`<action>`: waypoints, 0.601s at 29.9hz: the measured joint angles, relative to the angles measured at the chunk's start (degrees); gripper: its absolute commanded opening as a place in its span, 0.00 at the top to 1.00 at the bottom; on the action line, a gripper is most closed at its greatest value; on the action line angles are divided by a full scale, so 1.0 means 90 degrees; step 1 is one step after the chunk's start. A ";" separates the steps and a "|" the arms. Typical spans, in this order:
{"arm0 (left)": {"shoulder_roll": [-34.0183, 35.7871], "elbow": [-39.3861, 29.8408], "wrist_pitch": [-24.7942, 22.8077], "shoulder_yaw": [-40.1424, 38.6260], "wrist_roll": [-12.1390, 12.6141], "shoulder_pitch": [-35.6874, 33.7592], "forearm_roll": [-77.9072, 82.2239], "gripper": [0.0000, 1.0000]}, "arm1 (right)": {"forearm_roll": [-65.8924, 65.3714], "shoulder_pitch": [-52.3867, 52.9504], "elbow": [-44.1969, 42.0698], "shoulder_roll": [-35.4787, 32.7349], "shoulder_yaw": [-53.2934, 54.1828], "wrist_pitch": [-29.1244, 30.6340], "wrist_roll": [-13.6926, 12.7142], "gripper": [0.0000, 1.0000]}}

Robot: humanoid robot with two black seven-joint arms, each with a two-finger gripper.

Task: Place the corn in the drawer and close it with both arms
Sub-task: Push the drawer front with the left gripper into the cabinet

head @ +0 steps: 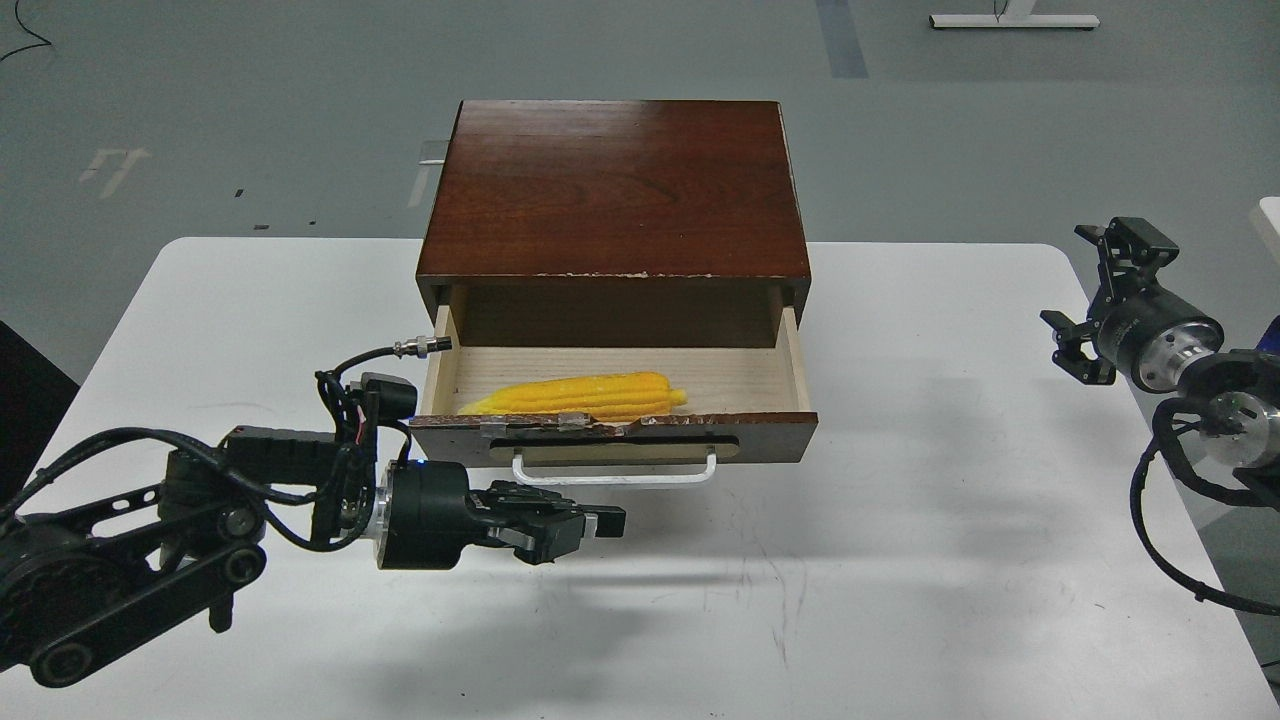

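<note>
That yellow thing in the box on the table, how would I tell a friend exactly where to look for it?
Find the dark brown wooden cabinet on the white table. Its pale-wood drawer is pulled open toward the camera. Lying on its side in the drawer, toward the left, just behind the front panel, is the corn, long, tapered and the only bright yellow thing in view.

Yellow corn (580, 396), dark-brown drawer (615, 437) front

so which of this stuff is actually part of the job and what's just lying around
Part of the job:
corn, lying in the drawer
left gripper
right gripper

Just there:
white table
desk base on the floor
</note>
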 measured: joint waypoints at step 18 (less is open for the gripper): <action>-0.0145 0.0692 0.0000 -0.0076 0.0000 -0.0315 -0.0260 0.99 | 0.0000 -0.0006 -0.0338 0.0179 -0.0005 -0.0001 0.0000 0.00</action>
